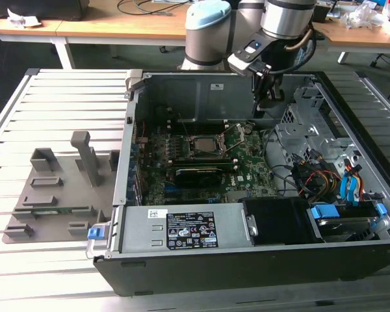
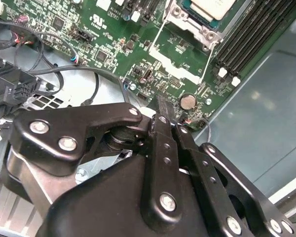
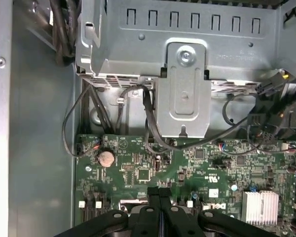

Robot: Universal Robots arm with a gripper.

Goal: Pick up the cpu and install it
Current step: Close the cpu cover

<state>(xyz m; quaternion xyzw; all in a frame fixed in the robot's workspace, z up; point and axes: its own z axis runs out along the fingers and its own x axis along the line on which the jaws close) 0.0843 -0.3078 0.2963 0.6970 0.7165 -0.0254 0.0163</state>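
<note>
The cpu (image 1: 202, 143) lies flat inside the black socket frame in the middle of the green motherboard (image 1: 250, 170); its pale silvery top (image 2: 213, 7) also shows in the second wrist view. My gripper (image 1: 260, 109) hangs above the board's back right corner, beside the cpu socket and apart from it. Its two black fingers are pressed together with nothing between them in both wrist views (image 2: 163, 103) (image 3: 159, 191). Below the fingertips lies the board's edge with a round coin battery (image 3: 106, 157).
The open computer case (image 1: 127, 188) lies on a slatted metal table. A long dark card (image 1: 198, 174) sits in front of the socket, a grey power supply (image 1: 182, 227) along the front, and a drive cage with cables (image 1: 325, 172) at the exterior view's right. A grey fixture tray (image 1: 55, 195) lies left.
</note>
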